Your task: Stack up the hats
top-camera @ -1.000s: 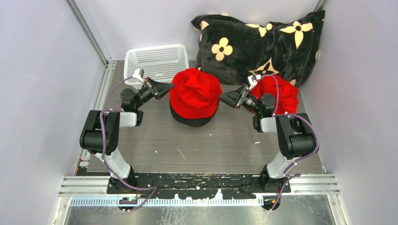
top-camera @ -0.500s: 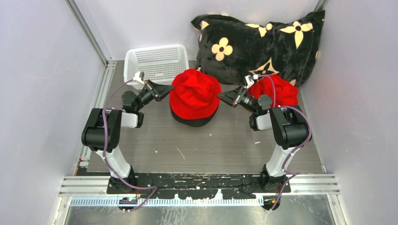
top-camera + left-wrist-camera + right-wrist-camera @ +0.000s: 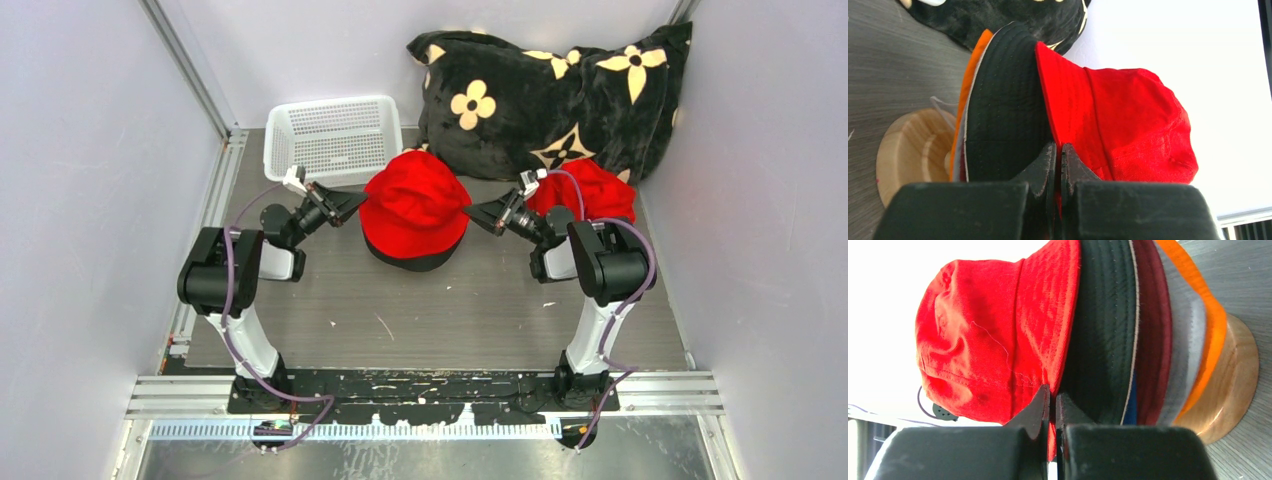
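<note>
The hats sit stacked on a round wooden stand point(image 3: 910, 150) mid-table. A bright red hat point(image 3: 415, 200) is on top, over a black hat point(image 3: 1103, 340). Below these come a blue edge point(image 3: 1131, 401), then dark red point(image 3: 1153, 340), grey point(image 3: 1189, 350) and orange point(image 3: 1212, 322) hats. My left gripper point(image 3: 356, 202) is at the stack's left side, shut on the red hat's brim point(image 3: 1058, 112). My right gripper point(image 3: 470, 213) is at the stack's right side, also shut on that brim, with red cloth showing between its fingers point(image 3: 1040, 402). The stand is hidden in the top view.
A white plastic basket point(image 3: 335, 135) stands at the back left. A black cushion with cream flowers point(image 3: 550, 85) leans in the back right corner. Another red hat point(image 3: 592, 192) lies in front of it, behind my right arm. Walls close in on both sides.
My right gripper has closed from open onto the red hat's brim. Both arms have shifted slightly; the left gripper has stayed shut on the brim.
</note>
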`<state>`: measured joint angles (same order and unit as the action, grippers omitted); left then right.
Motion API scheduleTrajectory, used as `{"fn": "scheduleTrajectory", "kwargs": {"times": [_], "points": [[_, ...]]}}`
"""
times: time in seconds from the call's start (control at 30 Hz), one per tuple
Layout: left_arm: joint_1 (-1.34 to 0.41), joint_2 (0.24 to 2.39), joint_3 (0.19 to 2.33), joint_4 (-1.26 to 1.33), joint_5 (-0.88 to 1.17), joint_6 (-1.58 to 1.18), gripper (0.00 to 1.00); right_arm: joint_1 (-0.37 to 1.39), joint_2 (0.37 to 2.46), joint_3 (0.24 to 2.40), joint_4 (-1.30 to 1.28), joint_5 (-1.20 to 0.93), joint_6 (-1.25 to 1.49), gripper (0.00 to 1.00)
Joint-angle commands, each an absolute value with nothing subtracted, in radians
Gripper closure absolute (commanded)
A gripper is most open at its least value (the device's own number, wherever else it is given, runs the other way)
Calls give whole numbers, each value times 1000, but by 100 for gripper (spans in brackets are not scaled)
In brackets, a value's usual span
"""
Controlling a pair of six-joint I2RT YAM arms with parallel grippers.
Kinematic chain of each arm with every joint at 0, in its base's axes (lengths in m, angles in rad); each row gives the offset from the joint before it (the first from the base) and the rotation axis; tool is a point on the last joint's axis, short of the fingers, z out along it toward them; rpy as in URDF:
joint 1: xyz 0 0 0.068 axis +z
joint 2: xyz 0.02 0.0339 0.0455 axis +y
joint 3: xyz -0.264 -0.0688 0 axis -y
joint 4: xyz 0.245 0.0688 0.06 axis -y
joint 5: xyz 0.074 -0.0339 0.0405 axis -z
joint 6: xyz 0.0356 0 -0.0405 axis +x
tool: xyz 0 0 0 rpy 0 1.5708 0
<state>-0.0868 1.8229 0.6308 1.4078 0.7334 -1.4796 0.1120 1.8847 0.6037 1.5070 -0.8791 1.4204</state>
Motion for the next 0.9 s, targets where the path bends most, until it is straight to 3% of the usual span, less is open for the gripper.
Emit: {"fn": "scheduleTrajectory", "kwargs": {"times": [0.0,0.73,0.87], "points": [[-52,1855,578,1430,718,-1411,100,97,1924,582,1691,-861,1392,99],[-29,1932,536,1430,674,-1383,100,96,1938,586,1690,-874,1383,99],[-30,1925,595,1423,657,-1421,93,97,1913,591,1691,-882,1393,94]]}}
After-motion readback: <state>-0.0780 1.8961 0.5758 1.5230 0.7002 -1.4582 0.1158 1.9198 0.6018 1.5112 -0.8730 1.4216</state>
